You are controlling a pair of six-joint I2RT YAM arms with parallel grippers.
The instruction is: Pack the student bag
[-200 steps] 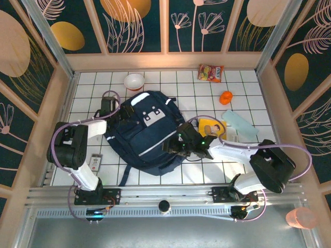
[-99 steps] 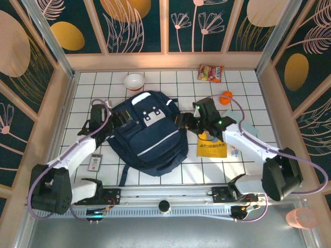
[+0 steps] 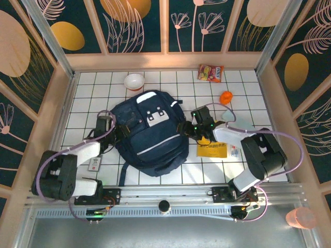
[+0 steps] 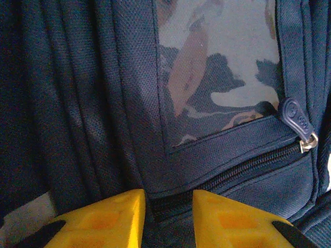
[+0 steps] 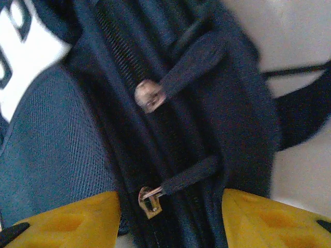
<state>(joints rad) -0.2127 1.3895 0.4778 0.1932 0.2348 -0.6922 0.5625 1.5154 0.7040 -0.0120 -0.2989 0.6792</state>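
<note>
One bag (image 3: 150, 134) lies mid-frame on the tiles (image 3: 170, 82). At its right edge the right gripper (image 3: 184, 128) stands wide apart astride two zip pulls (image 5: 151, 96). At its left edge the left gripper (image 4: 168, 204) sits narrowly parted over a zip (image 4: 232, 170), and I cannot tell whether it grips.

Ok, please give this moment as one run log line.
student bag: lying flat | left gripper: astride left-side zip, grip unclear | right gripper: open around right-side zip pulls
</note>
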